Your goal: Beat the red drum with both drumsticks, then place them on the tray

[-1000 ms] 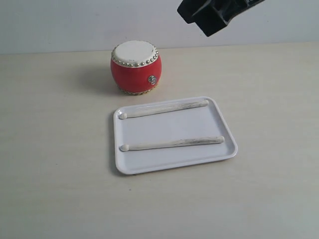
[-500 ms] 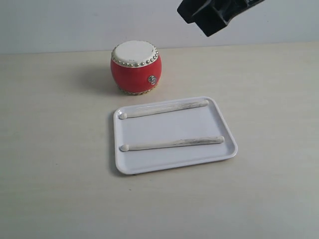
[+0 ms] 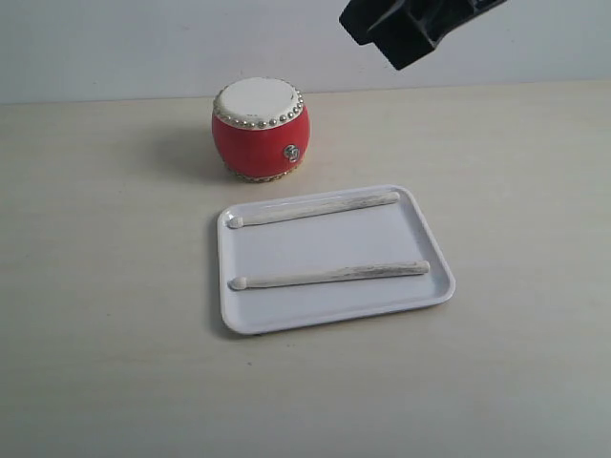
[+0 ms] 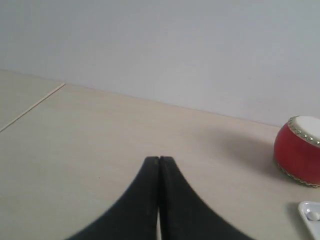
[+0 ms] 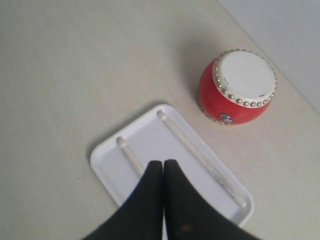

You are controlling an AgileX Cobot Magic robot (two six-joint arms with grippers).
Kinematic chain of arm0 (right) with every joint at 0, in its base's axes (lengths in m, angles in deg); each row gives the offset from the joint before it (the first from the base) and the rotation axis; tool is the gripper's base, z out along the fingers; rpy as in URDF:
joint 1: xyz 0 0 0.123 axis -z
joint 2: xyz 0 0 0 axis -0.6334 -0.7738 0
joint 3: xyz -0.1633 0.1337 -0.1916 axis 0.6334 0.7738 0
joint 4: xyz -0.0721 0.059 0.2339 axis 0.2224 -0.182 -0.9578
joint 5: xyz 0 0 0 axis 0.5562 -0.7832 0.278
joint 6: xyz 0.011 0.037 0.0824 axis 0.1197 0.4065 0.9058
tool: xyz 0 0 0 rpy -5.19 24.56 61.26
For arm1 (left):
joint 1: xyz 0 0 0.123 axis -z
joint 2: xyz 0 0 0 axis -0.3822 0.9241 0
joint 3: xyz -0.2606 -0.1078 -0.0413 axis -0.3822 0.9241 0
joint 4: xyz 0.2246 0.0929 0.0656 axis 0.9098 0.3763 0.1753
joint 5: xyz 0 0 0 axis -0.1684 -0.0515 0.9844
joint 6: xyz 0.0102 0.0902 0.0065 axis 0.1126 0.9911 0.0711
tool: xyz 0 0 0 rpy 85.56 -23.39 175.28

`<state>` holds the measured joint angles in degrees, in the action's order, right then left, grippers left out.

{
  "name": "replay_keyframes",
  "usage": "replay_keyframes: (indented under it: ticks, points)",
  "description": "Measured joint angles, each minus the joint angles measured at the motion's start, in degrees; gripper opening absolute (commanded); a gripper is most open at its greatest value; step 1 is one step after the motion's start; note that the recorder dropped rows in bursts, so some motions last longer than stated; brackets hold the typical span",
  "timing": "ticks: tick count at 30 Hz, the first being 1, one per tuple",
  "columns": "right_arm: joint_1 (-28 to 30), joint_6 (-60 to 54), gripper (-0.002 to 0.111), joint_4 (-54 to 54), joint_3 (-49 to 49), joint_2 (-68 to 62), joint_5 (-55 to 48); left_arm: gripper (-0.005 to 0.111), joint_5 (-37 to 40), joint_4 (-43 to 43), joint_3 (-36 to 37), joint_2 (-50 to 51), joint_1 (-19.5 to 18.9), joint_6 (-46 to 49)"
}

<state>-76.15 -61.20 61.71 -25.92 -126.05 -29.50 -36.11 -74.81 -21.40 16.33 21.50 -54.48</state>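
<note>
The red drum [image 3: 260,130] with its cream skin top stands upright on the table behind the white tray [image 3: 420,250]. Two pale drumsticks lie on the tray, one [image 3: 313,209] along the far rim, the other [image 3: 329,276] nearer the front. The right wrist view looks down on the drum [image 5: 236,92], the tray [image 5: 107,171] and both sticks [image 5: 200,156] [image 5: 129,156]. My right gripper [image 5: 163,163] is shut and empty, high above the tray; its black body [image 3: 410,24] shows at the top of the exterior view. My left gripper [image 4: 159,159] is shut and empty over bare table, with the drum [image 4: 300,151] off to one side.
A pale wooden table [image 3: 105,286] carries everything, with a plain light wall [image 3: 143,43] behind it. A thin seam line [image 4: 32,105] runs across the tabletop in the left wrist view. A corner of the tray [image 4: 311,216] shows there too.
</note>
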Motion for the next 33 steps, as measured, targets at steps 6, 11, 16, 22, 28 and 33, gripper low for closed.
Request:
replay_keyframes:
  ticks: [6,11,16,22,28,33]
  points:
    - [0.0,0.0,0.0,0.0,0.0,0.0,0.0,0.0,-0.8,0.78,3.37,0.0,0.0,-2.05]
    - [0.0,0.0,0.0,0.0,0.0,0.0,0.0,0.0,-2.5,-0.65,7.71,0.0,0.0,-2.27]
    - [0.0,0.0,0.0,0.0,0.0,0.0,0.0,0.0,-4.16,-4.3,10.2,0.0,0.0,-2.27]
    - [0.0,0.0,0.0,0.0,0.0,0.0,0.0,0.0,-3.83,-5.89,10.18,0.0,0.0,-2.27]
    - [0.0,0.0,0.0,0.0,0.0,0.0,0.0,0.0,-3.72,-5.89,10.18,0.0,0.0,-2.27]
    - [0.0,0.0,0.0,0.0,0.0,0.0,0.0,0.0,-3.72,-5.89,10.18,0.0,0.0,-2.27]
